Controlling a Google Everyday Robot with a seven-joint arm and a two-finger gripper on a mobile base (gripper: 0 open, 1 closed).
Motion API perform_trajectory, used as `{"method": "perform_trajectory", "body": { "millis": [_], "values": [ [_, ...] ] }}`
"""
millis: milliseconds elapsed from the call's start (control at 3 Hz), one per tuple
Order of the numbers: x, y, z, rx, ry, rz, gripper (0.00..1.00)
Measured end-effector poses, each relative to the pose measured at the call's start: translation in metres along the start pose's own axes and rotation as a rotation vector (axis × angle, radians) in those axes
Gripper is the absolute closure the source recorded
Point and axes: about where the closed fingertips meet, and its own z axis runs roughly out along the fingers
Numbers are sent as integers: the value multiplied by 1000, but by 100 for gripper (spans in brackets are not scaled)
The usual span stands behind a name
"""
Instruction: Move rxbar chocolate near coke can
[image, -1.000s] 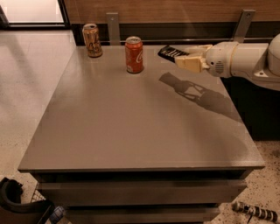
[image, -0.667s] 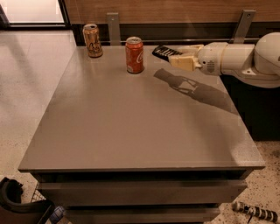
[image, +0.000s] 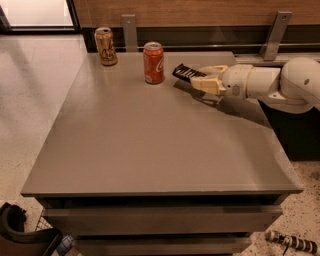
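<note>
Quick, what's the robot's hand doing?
Gripper: shut on the flat black white-lettered bar, held above the grey table near the red soda can.

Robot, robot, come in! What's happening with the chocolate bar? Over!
Gripper shut on chocolate bar, held just above table. Bar right of red can, not touching. Nothing in the way; gold can farther left.

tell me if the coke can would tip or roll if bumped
The coke can stands upright on a narrow base, so a high bump would probably tip it. Once down, it would likely roll. The gripper, close beside it, holds the rxbar chocolate.
</note>
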Motion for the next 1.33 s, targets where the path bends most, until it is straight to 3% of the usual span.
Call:
{"method": "perform_trajectory", "body": {
  "millis": [333, 1000, 1333],
  "values": [
    [0, 1, 2, -5, 0, 0, 84],
    [-1, 5, 9, -16, -2, 0, 22],
    [-1, 7, 12, -22, -3, 0, 0]
  ]
}}
